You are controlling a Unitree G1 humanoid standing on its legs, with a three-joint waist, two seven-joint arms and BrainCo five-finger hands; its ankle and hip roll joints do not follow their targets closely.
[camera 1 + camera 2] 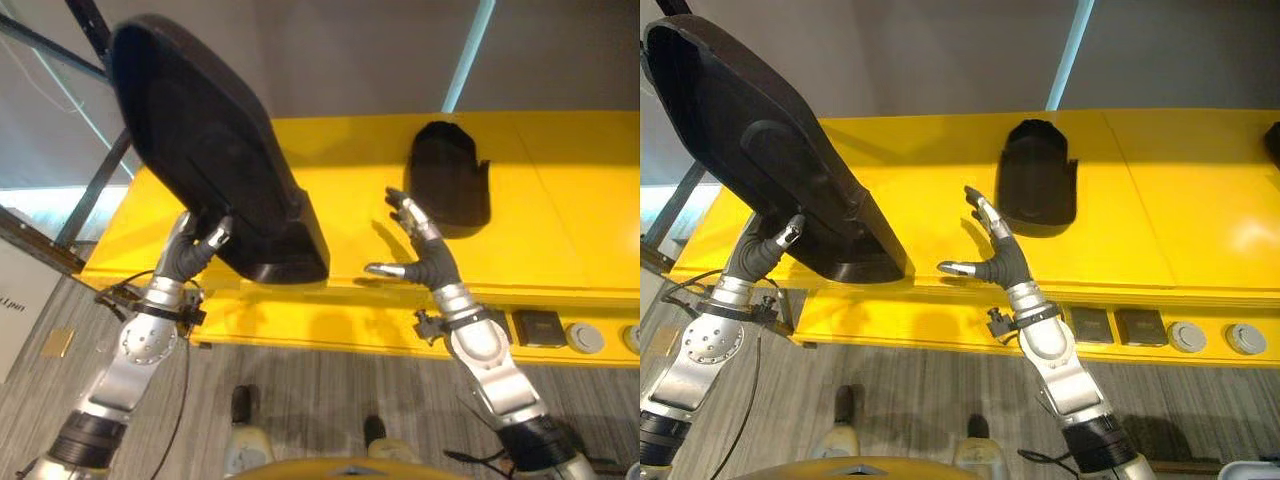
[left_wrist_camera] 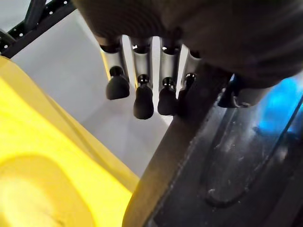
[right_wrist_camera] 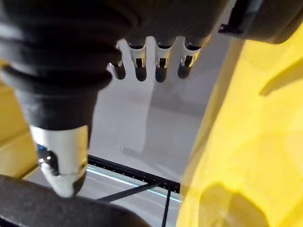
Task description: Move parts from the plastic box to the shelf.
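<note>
The left hand (image 1: 197, 247) is nearest, its fingers curled round the lower rim of a large black part (image 1: 210, 150), thumb on the other face, holding it tilted with its bottom end just over or resting on the near left of the yellow shelf (image 1: 560, 190); which, I cannot tell. The right hand (image 1: 425, 255) hovers empty over the shelf's near edge, fingers spread wide and straight. A smaller black part (image 1: 448, 180) already lies flat farther back, right of centre.

To set the large piece down well, I would lower it slowly, let the broad end settle flat, and use the free hand to steady it before releasing.

The parts look like matte moulded plastic, rounded and shell-like with raised rims. The shelf is smooth, glossy and flat.
</note>
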